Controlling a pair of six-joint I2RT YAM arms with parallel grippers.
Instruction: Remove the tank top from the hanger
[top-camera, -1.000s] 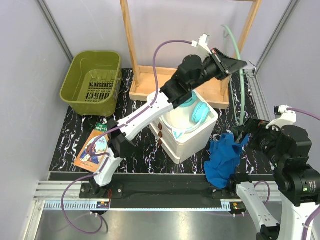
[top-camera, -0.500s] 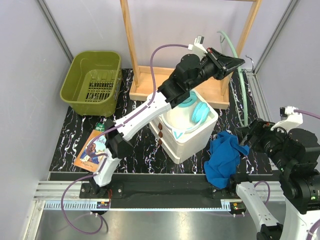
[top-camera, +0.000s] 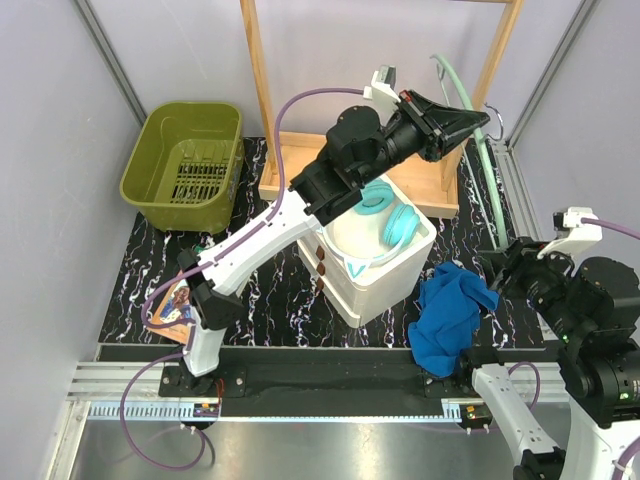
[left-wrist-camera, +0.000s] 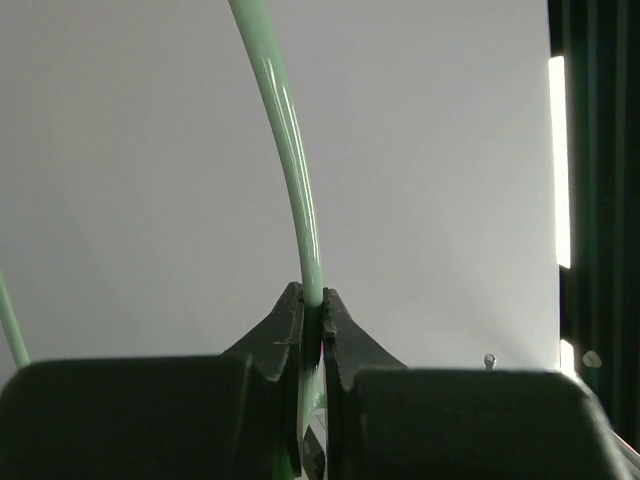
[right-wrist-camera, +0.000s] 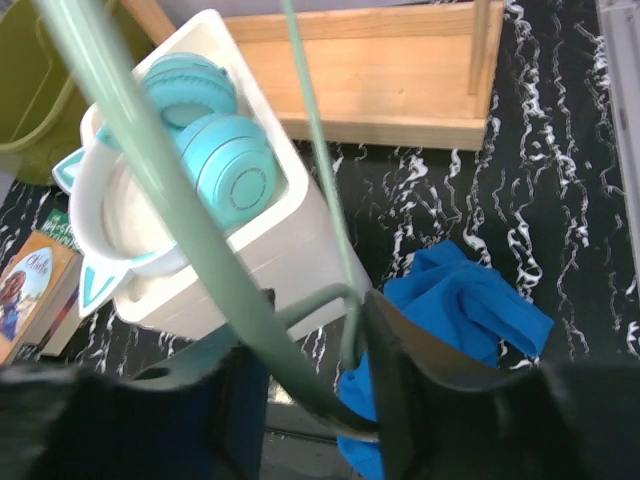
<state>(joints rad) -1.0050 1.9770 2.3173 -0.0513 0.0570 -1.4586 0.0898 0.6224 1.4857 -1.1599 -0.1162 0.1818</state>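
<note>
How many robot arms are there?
2. The left arm reaches over the white box and pinches the hanger. The right arm sits at the near right, beside the tank top. None seem hidden.

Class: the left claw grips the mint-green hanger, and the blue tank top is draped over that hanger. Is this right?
No. The left claw grips the hanger, but the tank top is off it, lying crumpled on the table beside the white box, as the top external view shows.

tank top (top-camera: 450, 315) 1 | hanger (top-camera: 492, 195) 1 | headphones (top-camera: 395, 222) 1 | white box (top-camera: 375, 285) 1 | basket (top-camera: 155, 150) 1 | wooden rack (top-camera: 300, 170) 1
</note>
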